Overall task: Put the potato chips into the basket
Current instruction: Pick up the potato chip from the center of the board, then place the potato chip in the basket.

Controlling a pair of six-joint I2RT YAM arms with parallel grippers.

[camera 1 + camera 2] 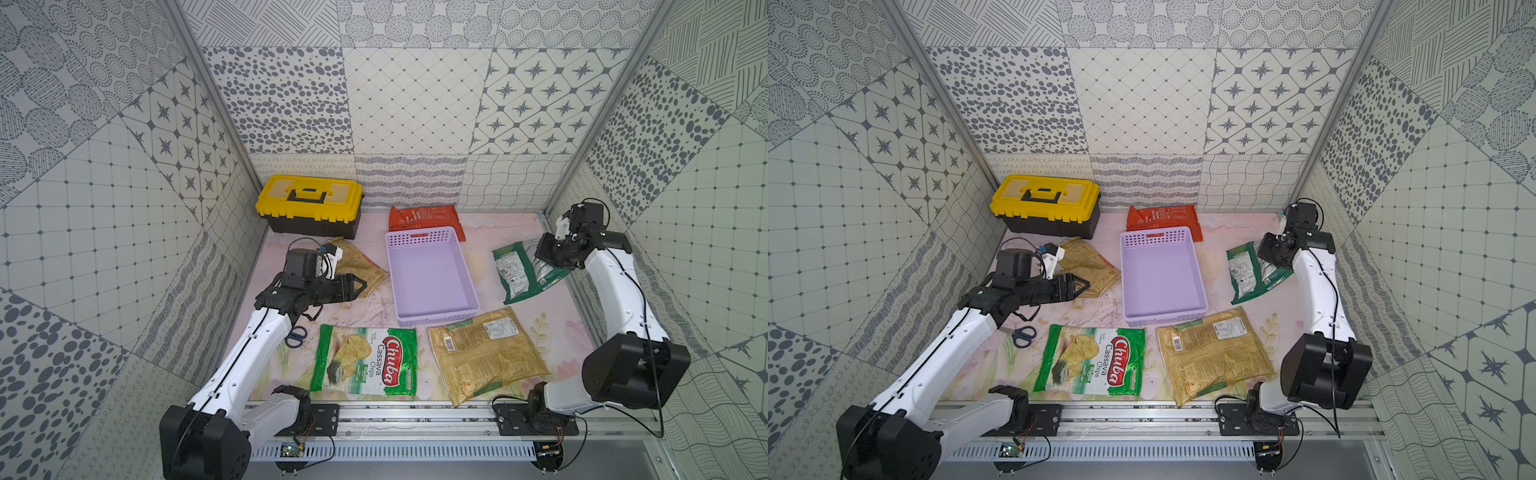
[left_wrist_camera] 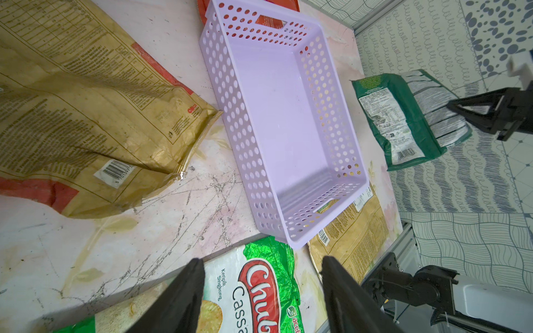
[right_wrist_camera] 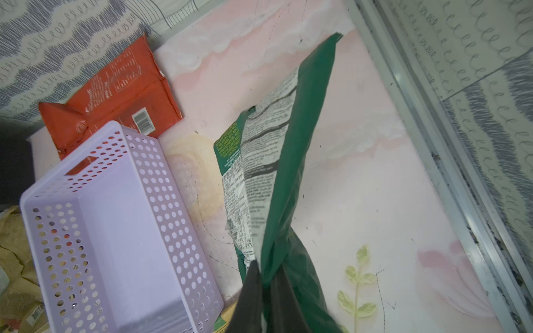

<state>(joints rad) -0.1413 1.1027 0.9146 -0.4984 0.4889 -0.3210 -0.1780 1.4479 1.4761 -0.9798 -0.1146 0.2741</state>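
Where the basket [image 1: 419,239] stands, the orange-red bag [image 1: 424,216] hides — partly.

Five chip bags [image 1: 365,359] [image 1: 486,353] [image 1: 517,270] [image 1: 424,216] [image 1: 365,266], one basket [image 1: 419,237]

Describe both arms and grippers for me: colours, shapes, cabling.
The two arms look alike. The left arm and right arm have smooth white link shells and bulky black joint housings. A thin black cable runs along each arm. The left gripper and right gripper are black, with tapering, triangular open-frame fingers. No markings are visible.
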